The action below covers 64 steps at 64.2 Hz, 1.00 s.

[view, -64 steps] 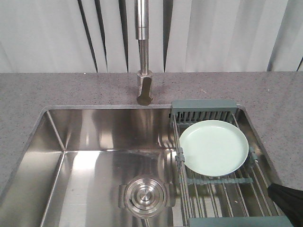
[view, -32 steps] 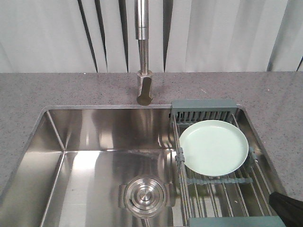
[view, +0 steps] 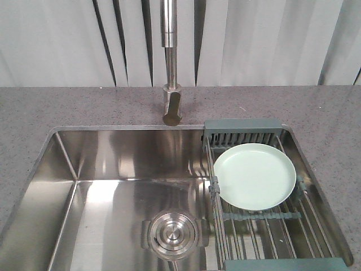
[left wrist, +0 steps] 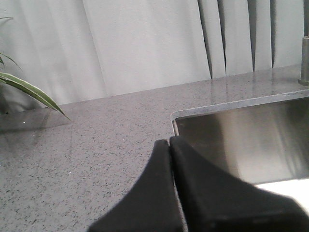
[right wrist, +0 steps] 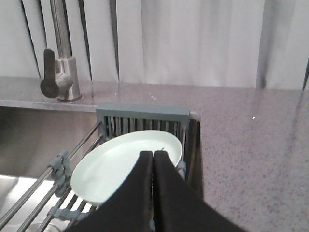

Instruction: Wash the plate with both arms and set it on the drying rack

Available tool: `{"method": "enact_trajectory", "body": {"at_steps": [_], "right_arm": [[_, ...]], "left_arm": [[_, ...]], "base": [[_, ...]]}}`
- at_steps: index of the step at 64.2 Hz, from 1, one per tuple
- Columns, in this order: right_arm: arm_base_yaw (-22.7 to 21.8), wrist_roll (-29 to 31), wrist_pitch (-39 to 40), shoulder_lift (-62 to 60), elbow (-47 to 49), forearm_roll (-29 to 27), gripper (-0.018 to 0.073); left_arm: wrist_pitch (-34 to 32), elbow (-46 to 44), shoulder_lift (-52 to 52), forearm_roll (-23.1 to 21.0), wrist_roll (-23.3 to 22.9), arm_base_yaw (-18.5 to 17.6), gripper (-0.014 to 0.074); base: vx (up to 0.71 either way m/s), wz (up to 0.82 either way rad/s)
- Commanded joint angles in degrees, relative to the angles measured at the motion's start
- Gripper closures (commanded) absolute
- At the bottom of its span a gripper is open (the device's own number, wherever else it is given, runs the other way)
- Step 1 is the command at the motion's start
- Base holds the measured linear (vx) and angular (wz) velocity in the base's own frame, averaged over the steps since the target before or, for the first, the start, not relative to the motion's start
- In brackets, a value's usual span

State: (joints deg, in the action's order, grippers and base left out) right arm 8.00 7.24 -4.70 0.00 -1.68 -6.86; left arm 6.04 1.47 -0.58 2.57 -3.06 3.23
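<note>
Plate [right wrist: 123,162] flat on drying rack [right wrist: 141,112], just ahead of right claw [right wrist: 153,157], pinched shut, empty. Left claw [left wrist: 170,145] shut too, far off over worktop [left wrist: 96,135].

Front view looks steeply down on sink [view: 113,192] and rack [view: 265,220]. Wrist views sit low, facing the curtain [right wrist: 193,38]; the right shares the rack.

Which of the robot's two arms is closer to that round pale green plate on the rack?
The right. Its gripper, fingers shut, hangs just in front of the round pale green plate on the wire drying rack. The left gripper, also shut, is over the grey counter at the near left of the sink.
</note>
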Motion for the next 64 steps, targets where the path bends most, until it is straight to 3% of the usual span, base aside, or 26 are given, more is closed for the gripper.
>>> {"method": "enact_trajectory", "body": {"at_steps": [1, 14, 27, 64], "right_arm": [[-0.2, -1.4, 5.6, -1.0, -0.1, 4.1, 0.0564], [-1.2, -1.5, 6.8, -0.9, -0.2, 3.3, 0.0564], [-7.1, -5.7, 8.7, -0.9, -0.2, 3.2, 0.0564], [-6.9, -5.9, 8.4, -0.9, -0.1, 3.2, 0.0564]], "left_arm": [[-4.4, -1.4, -0.9, -0.1, -0.5, 0.0, 0.0603], [-4.4, -1.4, -0.9, -0.1, -0.5, 0.0, 0.0603], [-4.4, -1.4, -0.9, -0.1, -0.5, 0.0, 0.0603], [-4.4, -1.4, -0.9, -0.1, -0.5, 0.0, 0.0603]], "base": [[0.00, 0.00], [0.00, 0.00], [0.00, 0.00], [0.00, 0.00]]}}
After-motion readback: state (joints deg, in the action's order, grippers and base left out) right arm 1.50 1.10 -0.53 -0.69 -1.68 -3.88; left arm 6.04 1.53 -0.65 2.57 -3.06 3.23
